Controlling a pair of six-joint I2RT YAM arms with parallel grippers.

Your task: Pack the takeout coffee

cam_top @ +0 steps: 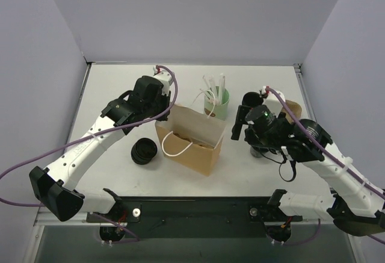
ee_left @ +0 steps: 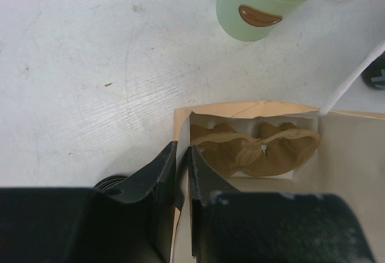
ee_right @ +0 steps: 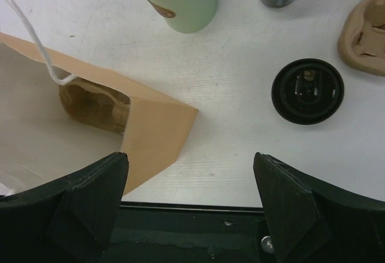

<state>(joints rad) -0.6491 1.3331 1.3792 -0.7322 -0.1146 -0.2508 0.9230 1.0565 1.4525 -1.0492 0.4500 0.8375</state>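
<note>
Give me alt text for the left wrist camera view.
The left gripper straddles the side wall of an open brown paper bag, jaws nearly together; a pulp cup carrier lies inside. A mint-green cup stands on the white table beyond.

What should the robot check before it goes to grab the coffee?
1. Left gripper pinching the paper bag rim: ok.
2. Bag mouth open: ok.
3. Cup carrier sitting inside the bag: ok.
4. Right gripper wide open and empty: ok.
5. Coffee cup centred between its fingers: not ok, it sits off to one side.
6. Cup sealed tight: cannot tell.
</note>
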